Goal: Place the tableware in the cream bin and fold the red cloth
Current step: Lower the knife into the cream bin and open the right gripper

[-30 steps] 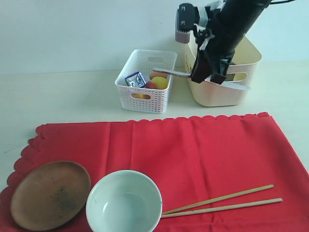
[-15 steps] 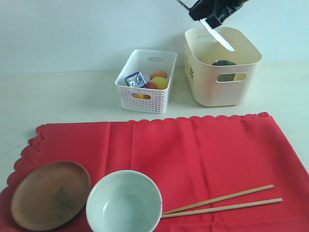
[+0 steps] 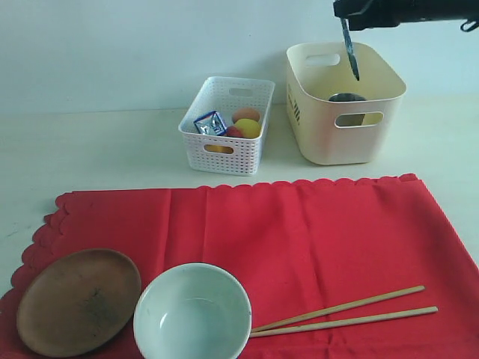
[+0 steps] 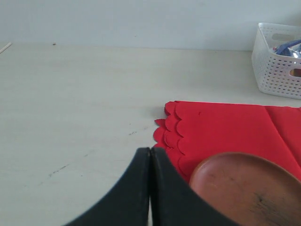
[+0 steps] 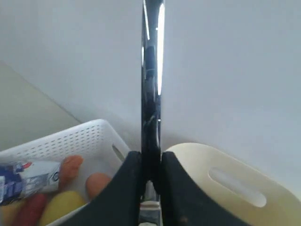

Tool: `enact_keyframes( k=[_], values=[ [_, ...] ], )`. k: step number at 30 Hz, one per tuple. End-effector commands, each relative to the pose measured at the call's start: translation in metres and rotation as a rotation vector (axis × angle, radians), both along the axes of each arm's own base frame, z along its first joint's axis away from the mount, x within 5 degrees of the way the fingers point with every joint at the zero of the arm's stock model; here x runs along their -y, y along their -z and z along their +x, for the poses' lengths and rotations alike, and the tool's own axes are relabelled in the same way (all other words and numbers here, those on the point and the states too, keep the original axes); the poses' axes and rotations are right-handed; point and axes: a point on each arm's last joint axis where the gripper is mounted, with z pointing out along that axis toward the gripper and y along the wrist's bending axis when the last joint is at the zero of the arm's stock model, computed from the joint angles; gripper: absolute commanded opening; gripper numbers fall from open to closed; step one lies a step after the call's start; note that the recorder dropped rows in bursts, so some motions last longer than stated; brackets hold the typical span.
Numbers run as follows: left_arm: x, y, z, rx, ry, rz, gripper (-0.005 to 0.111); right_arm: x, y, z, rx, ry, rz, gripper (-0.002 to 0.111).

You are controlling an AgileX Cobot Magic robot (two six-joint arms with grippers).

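Right gripper (image 5: 151, 162) clamps a metal knife (image 3: 350, 49), blade hanging point-down just above the cream bin (image 3: 329, 142). Left gripper (image 4: 150, 157) is fully closed, holding nothing.

Right gripper (image 3: 346, 15) at the top edge clamps the knife (image 3: 350, 52), blade hanging point-down over the cream bin (image 3: 322, 131), which has a dark round item (image 3: 346, 97) inside. White perforated basket (image 3: 224, 153) sits just left of the bin, holding a blue-and-white packet (image 3: 210, 122) and yellow, orange and red foods (image 3: 248, 127). Red cloth (image 3: 299, 232) lies flat in front, with the brown plate (image 3: 78, 301) at its near left corner, the pale bowl (image 3: 192, 313) just beside it, and two chopsticks (image 3: 344, 313) right of the bowl.
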Motion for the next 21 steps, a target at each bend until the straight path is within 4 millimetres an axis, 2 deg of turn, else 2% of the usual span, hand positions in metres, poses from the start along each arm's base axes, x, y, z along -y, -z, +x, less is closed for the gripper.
enact_keyframes(
  k=[1,4,9,19,21],
  values=[
    [0.0,-0.001,0.0,0.016,-0.004,-0.004,0.0,0.015,0.031,0.019,0.033,0.081,0.122,0.0],
    [0.0,-0.001,0.0,0.016,-0.004,-0.004,0.0,0.017,0.058,0.025,0.035,0.078,0.072,0.0],
    [0.0,-0.001,0.0,0.016,-0.004,-0.002,0.0,0.018,0.083,0.029,0.047,0.058,-0.001,0.0],
    [0.0,-0.001,0.0,0.016,-0.004,-0.002,0.0,0.02,0.103,0.032,0.008,0.082,-0.014,0.0],
    [0.0,-0.001,0.0,0.016,-0.004,-0.002,0.0,0.02,0.103,0.032,0.006,0.083,-0.013,0.005]
  ],
)
